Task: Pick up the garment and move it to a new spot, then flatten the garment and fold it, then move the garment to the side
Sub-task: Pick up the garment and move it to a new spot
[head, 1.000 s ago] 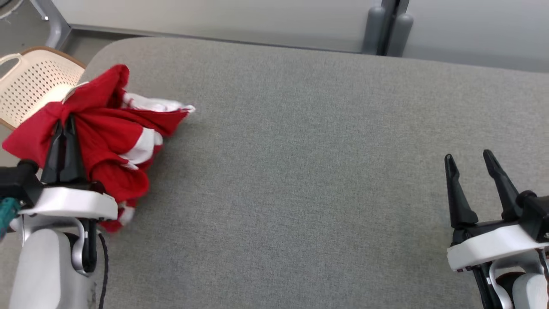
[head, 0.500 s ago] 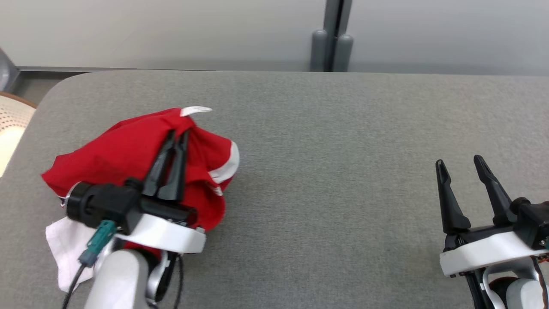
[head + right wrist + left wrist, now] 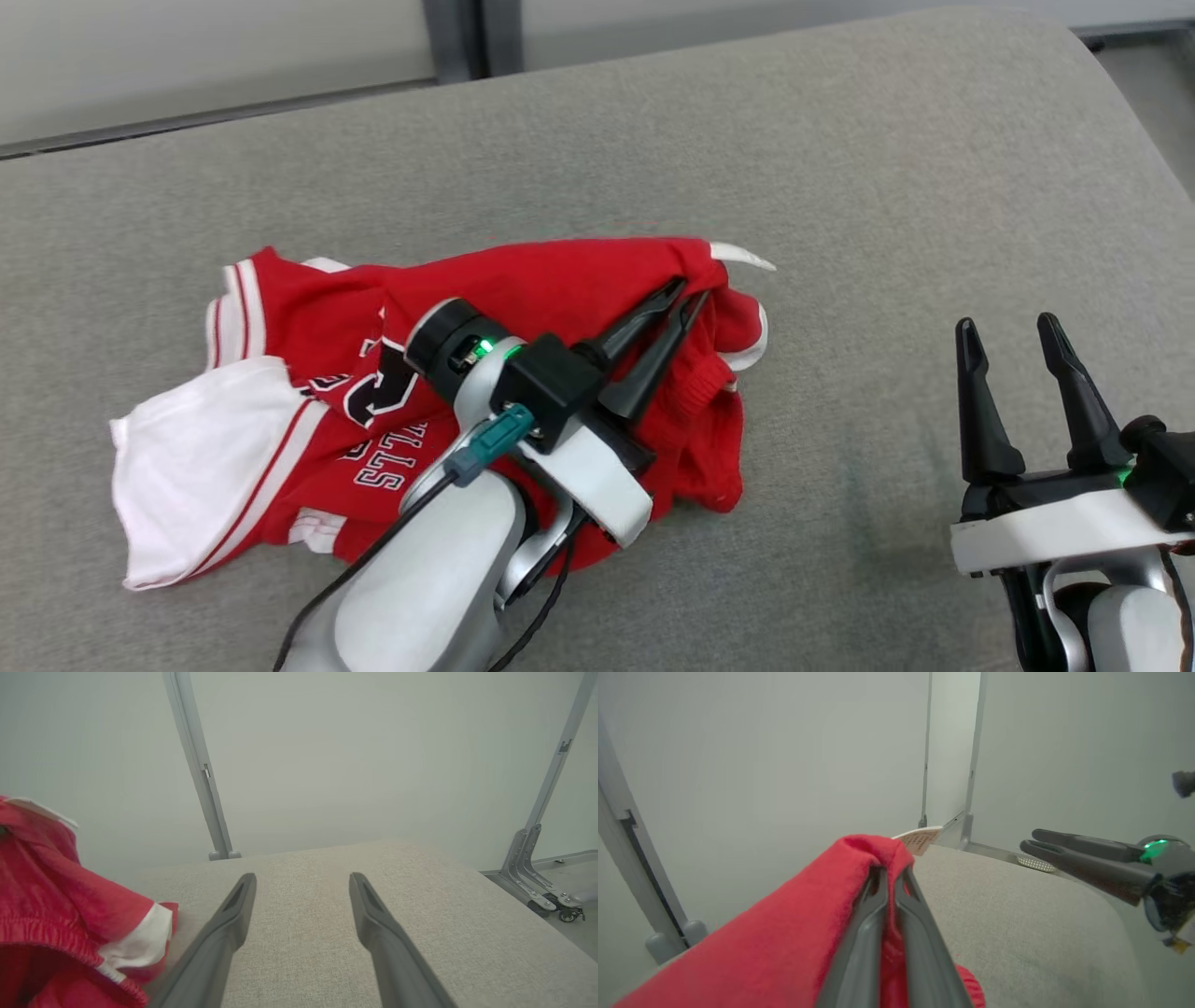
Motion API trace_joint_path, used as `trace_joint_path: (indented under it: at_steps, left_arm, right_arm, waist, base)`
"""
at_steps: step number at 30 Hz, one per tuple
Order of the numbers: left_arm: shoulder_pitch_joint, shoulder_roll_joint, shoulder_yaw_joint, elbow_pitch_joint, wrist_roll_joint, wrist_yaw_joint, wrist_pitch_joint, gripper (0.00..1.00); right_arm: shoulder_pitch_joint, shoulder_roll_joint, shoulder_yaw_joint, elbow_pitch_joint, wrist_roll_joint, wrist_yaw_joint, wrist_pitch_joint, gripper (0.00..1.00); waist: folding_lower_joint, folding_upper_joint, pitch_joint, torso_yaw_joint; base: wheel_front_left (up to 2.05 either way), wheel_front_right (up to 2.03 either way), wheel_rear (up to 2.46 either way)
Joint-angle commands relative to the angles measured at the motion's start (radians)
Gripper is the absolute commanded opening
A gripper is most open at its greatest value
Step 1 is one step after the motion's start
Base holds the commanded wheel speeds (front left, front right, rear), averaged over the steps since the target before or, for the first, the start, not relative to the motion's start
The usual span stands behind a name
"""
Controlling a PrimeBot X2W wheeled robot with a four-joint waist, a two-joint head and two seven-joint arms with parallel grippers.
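The garment [image 3: 523, 280] is red with white trim and black lettering, and it lies crumpled across the middle of the grey table [image 3: 840, 168]. My left gripper [image 3: 694, 291] is shut on a fold of it near its right end, holding that edge raised. The left wrist view shows the red cloth [image 3: 784, 924] pinched at the left gripper's tips [image 3: 887, 872]. My right gripper [image 3: 1004, 325] stands open at the lower right, apart from the cloth, with nothing between its fingers. In the right wrist view the garment [image 3: 51, 896] lies left of the open right gripper [image 3: 302, 876].
A grey wall with a vertical post [image 3: 457, 37] runs behind the table. The table's rounded right corner [image 3: 1102, 65] shows at the upper right. Metal frame legs [image 3: 532, 872] stand on the floor off the right end.
The camera has swung, shifting the whole picture. My left gripper has carried the garment from the table's left end toward the middle, and the cloth has spread out with its lettering showing. The right gripper stays open.
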Motion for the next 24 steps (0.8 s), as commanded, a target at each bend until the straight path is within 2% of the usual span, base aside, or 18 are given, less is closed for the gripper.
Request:
trace_joint_path:
  at_steps: [1,8,9,10,16,22,23,24]
  left_arm:
    - [-0.014,0.007,-0.011,0.024,-0.013,-0.001,0.004,0.0]
    - [-0.057,0.005,-0.099,0.233,-0.075,-0.001,0.009,0.0]
    - [-0.066,0.004,-0.099,0.251,-0.077,0.001,0.001,0.09]
    - [-0.071,0.004,-0.108,0.275,-0.072,0.004,-0.016,1.0]
    - [-0.035,0.011,-0.092,0.214,-0.078,0.035,-0.09,1.0]
    - [0.054,0.064,0.025,0.089,-0.115,0.128,-0.117,1.0]
    - [0.054,0.064,0.025,0.089,-0.115,0.128,-0.117,1.0]
    - [0.073,0.077,0.05,0.076,-0.123,0.146,-0.118,1.0]
  right_arm:
    - [-0.014,0.001,0.001,0.006,0.009,0.0,-0.011,1.0]
    - [-0.031,0.004,-0.008,0.039,0.027,0.0,-0.049,1.0]
    - [-0.033,0.005,-0.007,0.044,0.029,0.0,-0.053,1.0]
    - [-0.036,0.005,-0.007,0.051,0.032,0.0,-0.058,1.0]
    - [-0.029,0.005,-0.014,0.069,0.012,0.0,-0.057,1.0]
    - [-0.008,0.005,-0.026,0.058,-0.008,0.0,-0.032,1.0]
    - [-0.008,0.005,-0.026,0.058,-0.008,0.0,-0.032,1.0]
    - [-0.002,0.005,-0.028,0.054,-0.011,0.0,-0.028,1.0]
  waist:
    - [0.0,0.0,0.07,-0.074]
    - [0.0,0.0,0.116,-0.104]
    - [0.0,0.0,0.116,-0.103]
    - [0.0,0.0,0.111,-0.094]
    - [0.0,0.0,0.058,-0.047]
    - [0.0,0.0,-0.012,0.014]
    - [0.0,0.0,-0.012,0.014]
    - [0.0,0.0,-0.022,0.024]
  base:
    - [0.0,0.0,0.0]
    - [0.0,0.0,0.0]
    - [0.0,0.0,0.0]
    - [0.0,0.0,0.0]
    - [0.0,0.0,0.0]
    - [0.0,0.0,0.0]
    - [0.0,0.0,0.0]
    - [0.0,0.0,0.0]
